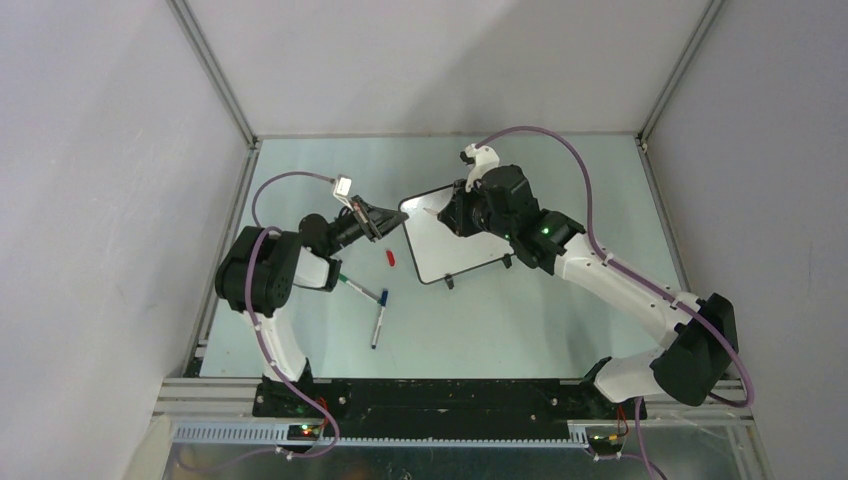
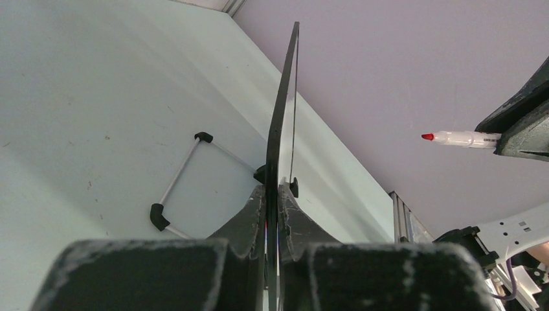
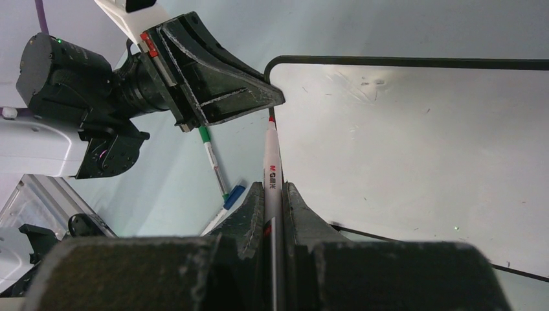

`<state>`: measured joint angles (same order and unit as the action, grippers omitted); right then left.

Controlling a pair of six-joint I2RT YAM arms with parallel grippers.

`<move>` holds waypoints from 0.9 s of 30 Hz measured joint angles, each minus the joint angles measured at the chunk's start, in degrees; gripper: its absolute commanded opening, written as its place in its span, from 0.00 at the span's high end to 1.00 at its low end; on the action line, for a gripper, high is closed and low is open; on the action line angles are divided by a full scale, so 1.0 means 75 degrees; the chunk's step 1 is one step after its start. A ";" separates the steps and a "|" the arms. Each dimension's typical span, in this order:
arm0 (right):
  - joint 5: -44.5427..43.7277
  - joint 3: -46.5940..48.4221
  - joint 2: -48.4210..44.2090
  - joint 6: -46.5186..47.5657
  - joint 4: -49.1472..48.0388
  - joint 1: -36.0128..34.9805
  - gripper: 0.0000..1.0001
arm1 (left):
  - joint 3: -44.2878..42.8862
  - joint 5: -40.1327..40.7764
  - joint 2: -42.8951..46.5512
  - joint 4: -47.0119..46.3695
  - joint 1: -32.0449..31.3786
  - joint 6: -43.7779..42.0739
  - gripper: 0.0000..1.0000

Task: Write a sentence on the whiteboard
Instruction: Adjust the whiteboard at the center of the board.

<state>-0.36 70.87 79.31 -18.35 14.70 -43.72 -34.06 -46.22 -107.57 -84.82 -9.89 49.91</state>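
The whiteboard (image 1: pixel 455 240) stands tilted on the table's middle, white face with a thin black frame. No sentence is in view on its face (image 3: pixel 414 142), only faint smudges. My left gripper (image 1: pixel 400 215) is shut on the board's left edge; in the left wrist view the frame (image 2: pixel 281 116) runs edge-on between the fingers (image 2: pixel 249 217). My right gripper (image 3: pixel 273 191) is shut on a red marker (image 3: pixel 272 165), uncapped. Its tip is in the air in front of the board's face, clear of the left gripper (image 3: pixel 275 97). The marker (image 2: pixel 463 138) also shows in the left wrist view.
A red cap (image 1: pixel 390 257) lies on the table left of the board. A green-capped pen (image 1: pixel 360 289) and a blue-capped pen (image 1: pixel 379 318) lie nearer the left arm's base. The board's wire stand with black corners (image 2: pixel 158 217) rests behind it.
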 measured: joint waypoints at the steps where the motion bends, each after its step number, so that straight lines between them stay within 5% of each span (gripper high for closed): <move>1: -0.0012 0.0000 0.0000 0.0003 0.0003 0.0000 1.00 | 0.0000 0.0000 0.0000 0.0000 0.0000 0.0000 1.00; 27: -0.0035 0.0000 0.0000 0.0006 0.0085 0.0000 1.00 | 0.0050 0.0058 0.0219 0.0224 -0.0122 -0.0265 0.99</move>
<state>-0.62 70.87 79.31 -18.31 15.33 -43.72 -33.69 -45.78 -105.93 -83.13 -10.81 47.92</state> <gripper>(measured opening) 0.122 0.090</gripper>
